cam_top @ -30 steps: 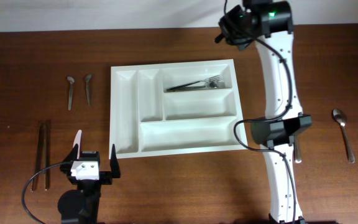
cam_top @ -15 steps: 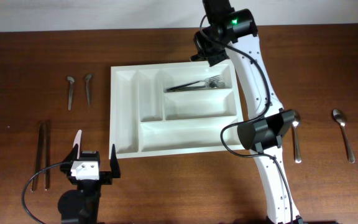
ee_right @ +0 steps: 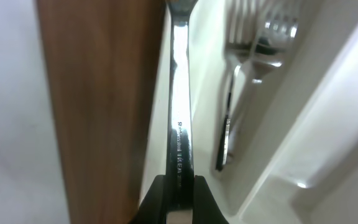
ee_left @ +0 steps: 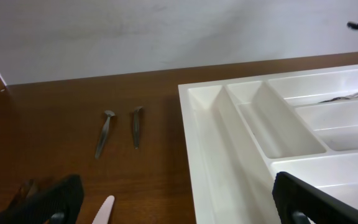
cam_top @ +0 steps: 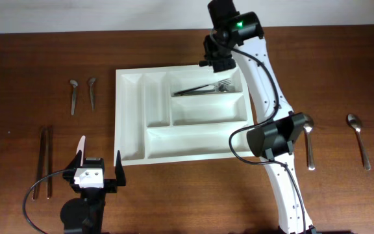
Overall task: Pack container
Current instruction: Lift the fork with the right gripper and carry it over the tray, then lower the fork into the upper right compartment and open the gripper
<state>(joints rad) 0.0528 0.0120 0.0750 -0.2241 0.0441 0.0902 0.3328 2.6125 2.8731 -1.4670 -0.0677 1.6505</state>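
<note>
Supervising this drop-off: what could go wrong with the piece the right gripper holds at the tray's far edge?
The utensil in the right gripper hangs along the far rim of the container, so released here it might slip out onto the table. It could also land crooked across the forks already there.

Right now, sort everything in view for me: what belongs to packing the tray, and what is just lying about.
In the job:
container
forks in its upper right compartment
steel utensil clamped in the right gripper

Lying about on the table, likely to be packed later:
two small spoons left of the container
pair of long dark sticks at the far left
two large spoons on the right
</note>
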